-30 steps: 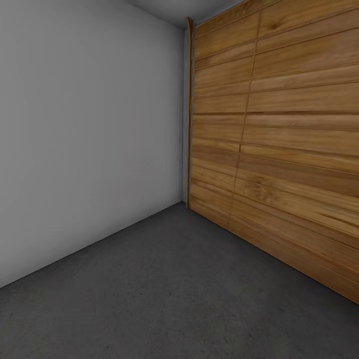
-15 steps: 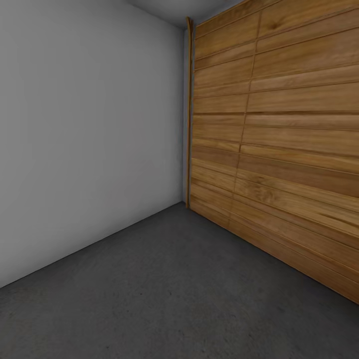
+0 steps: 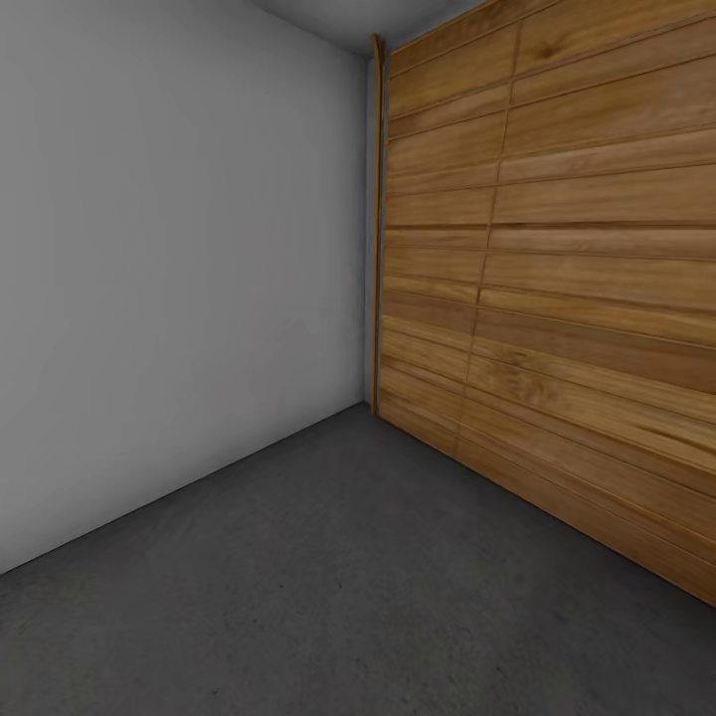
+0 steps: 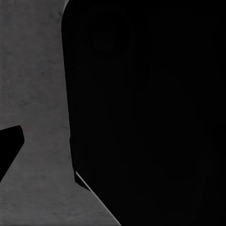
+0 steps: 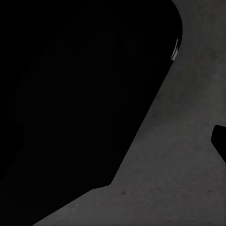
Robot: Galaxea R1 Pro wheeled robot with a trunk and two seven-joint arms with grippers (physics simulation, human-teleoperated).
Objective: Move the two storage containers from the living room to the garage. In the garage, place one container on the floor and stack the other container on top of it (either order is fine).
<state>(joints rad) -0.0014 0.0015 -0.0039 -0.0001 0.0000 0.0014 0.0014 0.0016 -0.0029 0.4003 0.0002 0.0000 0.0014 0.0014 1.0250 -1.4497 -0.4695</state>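
I am in the garage, facing a corner. The dark grey concrete floor (image 3: 328,597) spreads out ahead of me. The two storage containers are out of view. In the left wrist view a black fingertip (image 4: 8,146) juts in over grey floor (image 4: 33,70). A black fingertip (image 5: 220,141) also pokes in at the edge of the right wrist view, over floor (image 5: 179,179). Neither view shows both fingers, so I cannot tell how the jaws stand.
A wide door of horizontal brown wood planks (image 3: 557,278) closes off the right side. A plain grey-white wall (image 3: 179,278) runs along the left and meets the door at the far corner. A large dark bulk (image 4: 150,113) (image 5: 70,94) blocks much of each wrist view.
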